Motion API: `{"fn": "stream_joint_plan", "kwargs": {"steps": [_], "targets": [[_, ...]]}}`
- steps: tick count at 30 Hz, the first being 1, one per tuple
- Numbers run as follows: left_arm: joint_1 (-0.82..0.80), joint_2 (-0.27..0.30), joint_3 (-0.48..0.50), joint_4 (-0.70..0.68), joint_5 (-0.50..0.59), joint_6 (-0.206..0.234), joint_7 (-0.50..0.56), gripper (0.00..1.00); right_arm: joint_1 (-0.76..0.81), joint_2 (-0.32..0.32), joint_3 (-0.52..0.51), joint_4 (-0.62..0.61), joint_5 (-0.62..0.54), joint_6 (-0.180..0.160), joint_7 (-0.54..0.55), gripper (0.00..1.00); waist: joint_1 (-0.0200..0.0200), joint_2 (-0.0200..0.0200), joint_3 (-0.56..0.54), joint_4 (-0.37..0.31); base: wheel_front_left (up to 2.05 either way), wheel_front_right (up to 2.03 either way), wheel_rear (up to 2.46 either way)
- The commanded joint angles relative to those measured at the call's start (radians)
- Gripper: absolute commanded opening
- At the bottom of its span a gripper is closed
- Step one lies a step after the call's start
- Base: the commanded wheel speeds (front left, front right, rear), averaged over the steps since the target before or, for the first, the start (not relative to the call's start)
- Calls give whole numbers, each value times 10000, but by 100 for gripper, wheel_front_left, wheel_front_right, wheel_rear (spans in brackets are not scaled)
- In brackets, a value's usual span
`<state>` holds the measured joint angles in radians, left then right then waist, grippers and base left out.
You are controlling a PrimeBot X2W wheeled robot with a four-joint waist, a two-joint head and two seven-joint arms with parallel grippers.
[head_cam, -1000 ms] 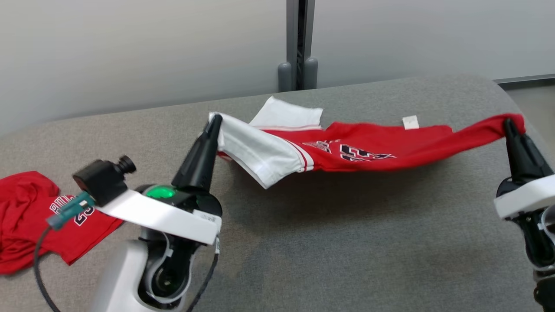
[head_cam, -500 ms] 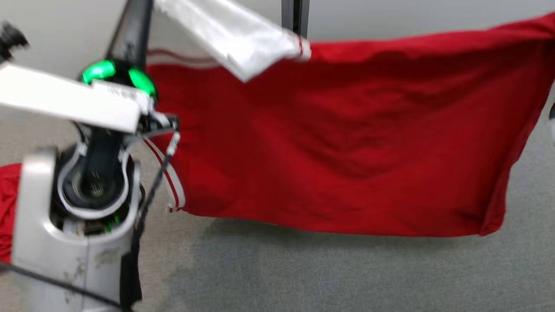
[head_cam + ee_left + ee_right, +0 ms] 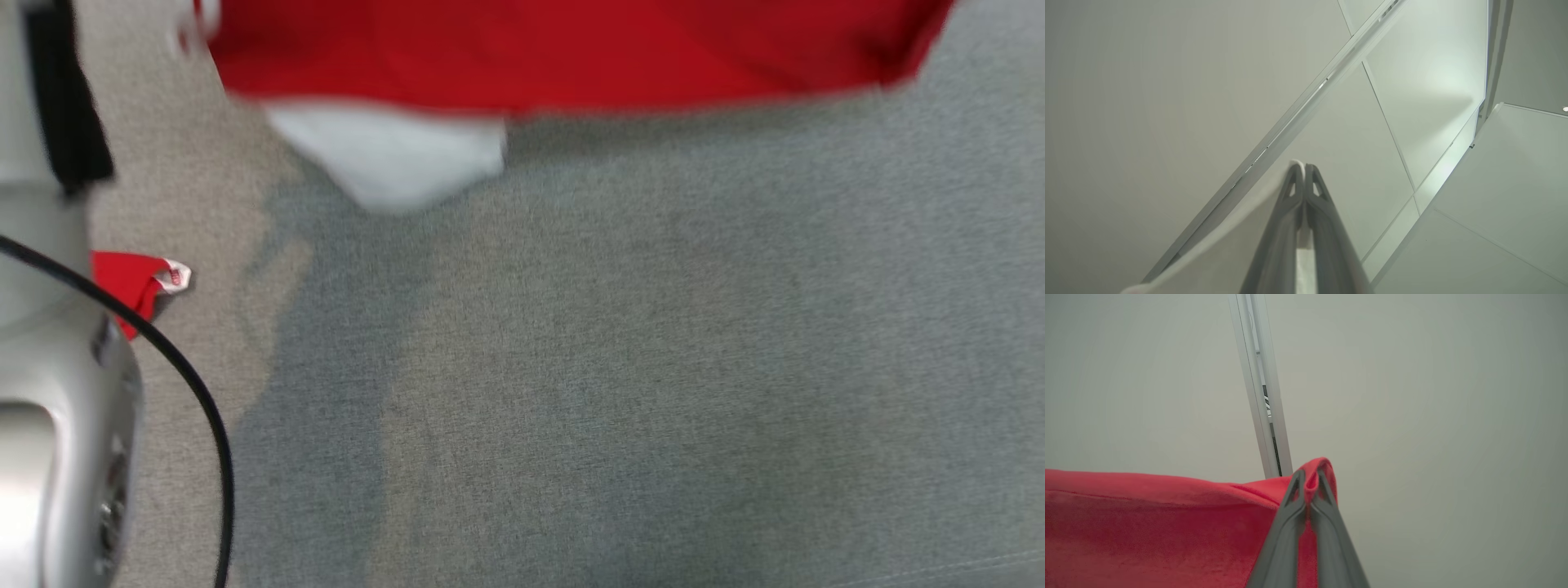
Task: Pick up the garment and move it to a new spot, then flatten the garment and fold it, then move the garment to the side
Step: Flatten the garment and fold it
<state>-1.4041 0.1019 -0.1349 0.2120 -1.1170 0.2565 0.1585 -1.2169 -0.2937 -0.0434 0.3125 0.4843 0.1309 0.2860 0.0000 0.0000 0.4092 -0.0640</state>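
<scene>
The garment (image 3: 571,49), a red jersey with white sleeves, hangs in the air above the grey table (image 3: 612,367); its lower hem and a dangling white sleeve (image 3: 392,155) show at the top of the head view. My left gripper (image 3: 1303,167) is shut on white fabric of the garment (image 3: 1229,245), fingers pointing up toward the wall and ceiling. My right gripper (image 3: 1309,473) is shut on a red fold of the garment (image 3: 1147,526), which stretches off to its left. The pale left forearm (image 3: 49,408) fills the head view's left edge.
A second red garment (image 3: 131,282) lies on the table at the left, mostly hidden behind my left arm, with a black cable (image 3: 188,384) running across it. Wall panels and a metal post (image 3: 1261,396) rise behind the table.
Both arms have lifted the garment off the table and high up, so it now hangs spread between them. The head camera has tilted down toward the table.
</scene>
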Motion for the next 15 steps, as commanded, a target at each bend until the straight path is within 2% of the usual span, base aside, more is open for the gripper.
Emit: {"fn": "stream_joint_plan", "kwargs": {"steps": [1,5,8,11,15], "targets": [[-579,34,43,373,136,-240,-260,0,-458,-20,86,355,-57,-4,-392,0,0,0,866,87,0,0,0],[-2160,-11,69,1894,580,-984,-1327,0,-1956,-54,491,1770,-360,-5,-1987,0,0,0,1311,250,0,0,0],[-2733,-82,-99,2753,842,-1519,-1928,0,-2521,-23,1004,2545,-104,-4,-3108,0,0,0,1521,429,0,0,0],[-2651,-164,-427,3441,1006,-1980,-2176,0,-2446,-170,1690,3059,551,-4,-4047,0,0,0,1694,628,0,0,0],[-1828,-240,-1125,4160,1372,-2639,-2363,0,-1690,-549,2767,3912,1123,-4,-4708,0,0,0,1826,954,0,0,0]]}}
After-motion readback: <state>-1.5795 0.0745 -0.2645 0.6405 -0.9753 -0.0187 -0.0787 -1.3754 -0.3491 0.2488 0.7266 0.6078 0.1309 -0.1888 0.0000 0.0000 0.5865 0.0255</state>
